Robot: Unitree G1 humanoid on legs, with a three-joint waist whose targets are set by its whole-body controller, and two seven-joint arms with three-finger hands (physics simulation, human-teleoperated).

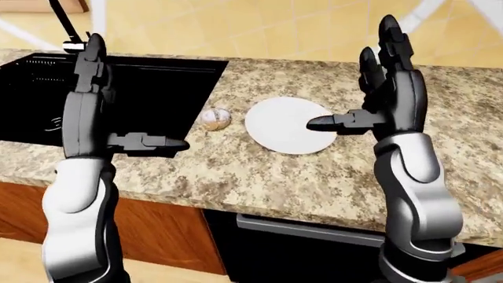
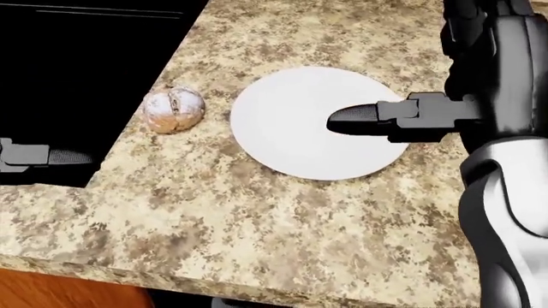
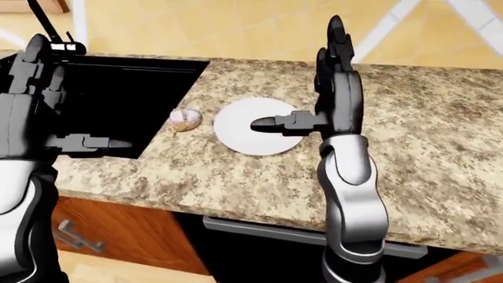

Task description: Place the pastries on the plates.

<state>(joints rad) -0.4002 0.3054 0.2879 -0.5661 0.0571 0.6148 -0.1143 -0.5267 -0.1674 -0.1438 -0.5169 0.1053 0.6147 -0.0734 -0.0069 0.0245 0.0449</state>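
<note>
One round, pale-brown pastry (image 2: 174, 110) lies on the speckled counter, just left of an empty white plate (image 2: 318, 122) and close to the sink's rim. My right hand (image 1: 370, 88) is raised above the plate's right side, open, fingers pointing up and thumb (image 2: 351, 120) sticking out over the plate. My left hand (image 1: 118, 100) is also open and held up, over the sink's right part, with its thumb (image 2: 51, 157) pointing toward the counter, left of and below the pastry in the head view. Neither hand holds anything.
A black sink (image 2: 77, 70) fills the left of the head view, with a faucet (image 1: 61, 20) at its far side. The granite counter (image 2: 257, 237) ends at a near edge. Below it are wooden cabinets (image 1: 157, 236) and a dark appliance (image 1: 306, 247).
</note>
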